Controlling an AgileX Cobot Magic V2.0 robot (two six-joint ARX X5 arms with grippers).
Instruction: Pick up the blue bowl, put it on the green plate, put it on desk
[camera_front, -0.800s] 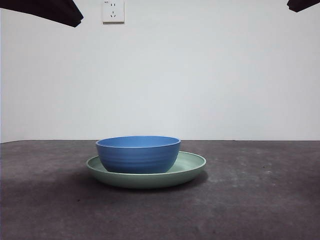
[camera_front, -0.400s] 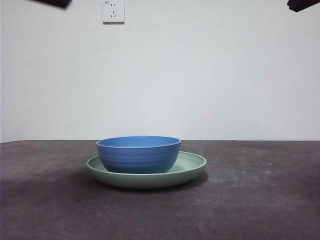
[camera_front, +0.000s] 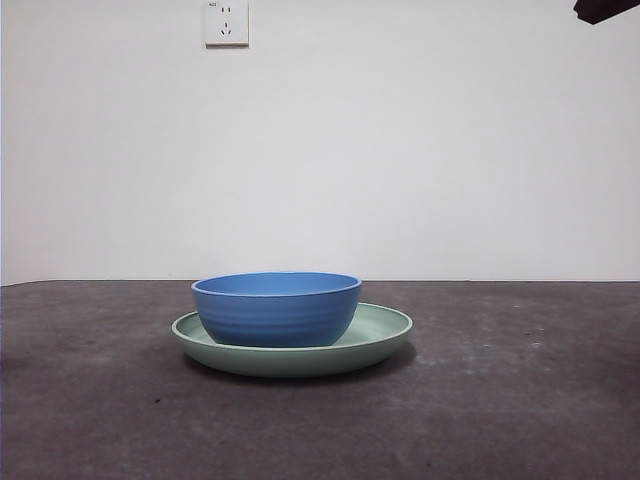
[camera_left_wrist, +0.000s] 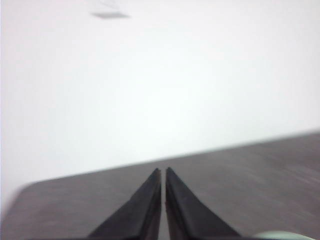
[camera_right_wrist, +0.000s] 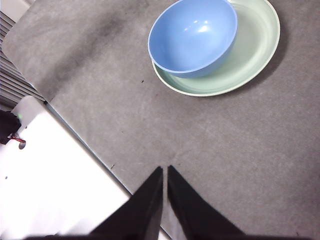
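The blue bowl (camera_front: 277, 308) sits upright inside the green plate (camera_front: 385, 330), toward the plate's left side, on the desk (camera_front: 500, 400). The right wrist view shows the bowl (camera_right_wrist: 192, 36) and plate (camera_right_wrist: 250, 50) from above, well away from my right gripper (camera_right_wrist: 164, 172), which is shut, empty and high over the desk. It shows only as a black tip at the front view's top right corner (camera_front: 605, 10). My left gripper (camera_left_wrist: 163, 174) is shut and empty, raised and facing the wall. A sliver of the plate (camera_left_wrist: 277, 235) shows at the edge of the left wrist view.
A white wall socket (camera_front: 227, 22) is on the back wall. In the right wrist view the desk's edge meets a white surface (camera_right_wrist: 55, 190) near the gripper.
The dark arm at the front view's top left corner has risen out of the picture. The bowl and plate have not moved.
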